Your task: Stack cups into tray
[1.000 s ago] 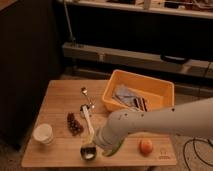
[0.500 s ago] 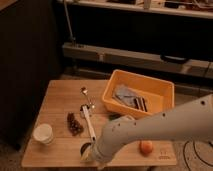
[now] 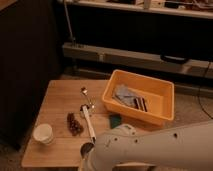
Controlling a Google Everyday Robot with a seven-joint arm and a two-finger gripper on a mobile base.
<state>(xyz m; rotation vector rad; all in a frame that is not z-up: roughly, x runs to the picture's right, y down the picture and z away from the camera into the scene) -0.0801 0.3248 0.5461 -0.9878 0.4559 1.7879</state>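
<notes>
The white cup (image 3: 43,133) stands on the wooden bench (image 3: 57,100), well left of the orange-yellow tray (image 3: 150,117), near the bench's front-left corner. A dark cup (image 3: 87,148) sits at the front edge, left of and below the tray, just beside the arm (image 3: 150,147). The tray holds only a grey cloth (image 3: 124,95) and a dark striped item (image 3: 141,104); no cup shows inside, so by my reading the stacking is barely begun and at least 2 cups remain out. A spoon (image 3: 88,122) and a dark cluster (image 3: 74,124) lie between white cup and tray. The hand is out of sight at the arm's lower end, its state unknown.
</notes>
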